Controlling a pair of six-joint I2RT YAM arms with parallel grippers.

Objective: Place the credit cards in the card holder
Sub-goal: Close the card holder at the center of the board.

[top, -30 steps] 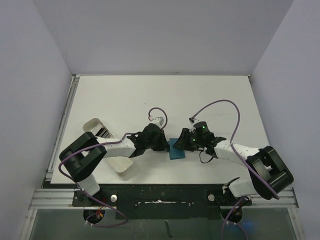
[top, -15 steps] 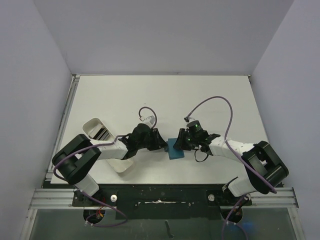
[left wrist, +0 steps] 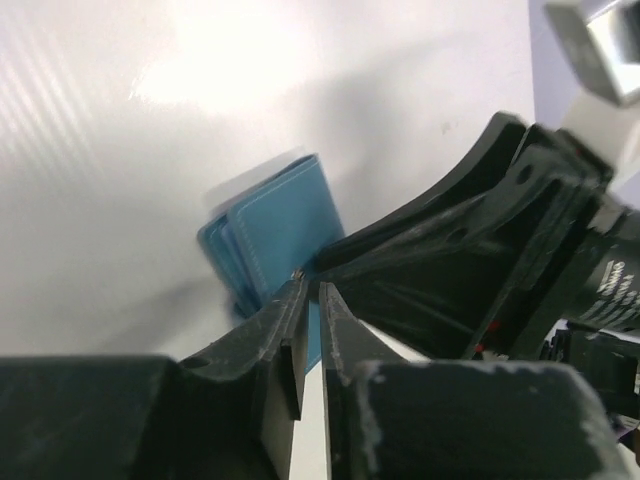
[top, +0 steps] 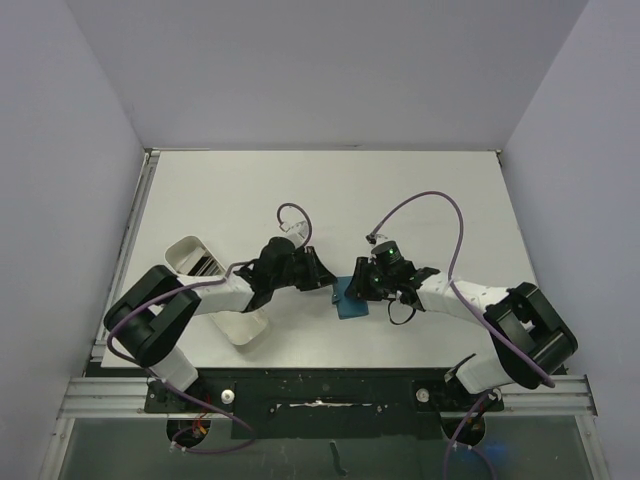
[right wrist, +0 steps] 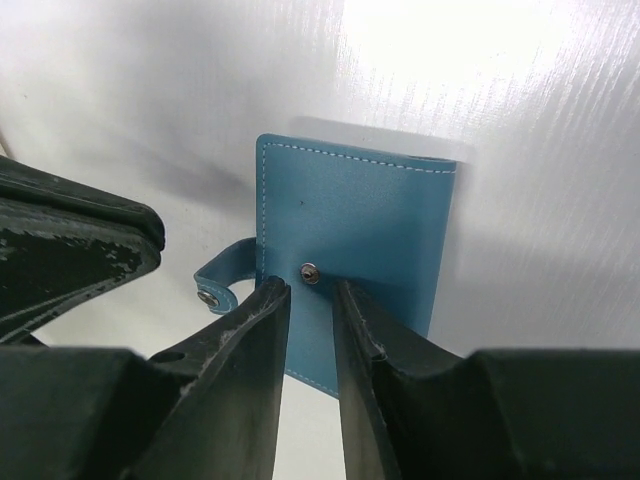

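Just beyond left tool point(left wrist: 308, 284), under right tool point(right wrist: 312, 286): card holder point(right wrist: 372, 228) (grasps unclear).

Smooth stitched-leather card holder point(right wrist: 350, 230), glossy table point(right wrist: 520, 120)

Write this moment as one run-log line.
left gripper: nearly closed, at wallet edge | right gripper: narrow gap below snap stud | strap: unfastened | cards: none visible
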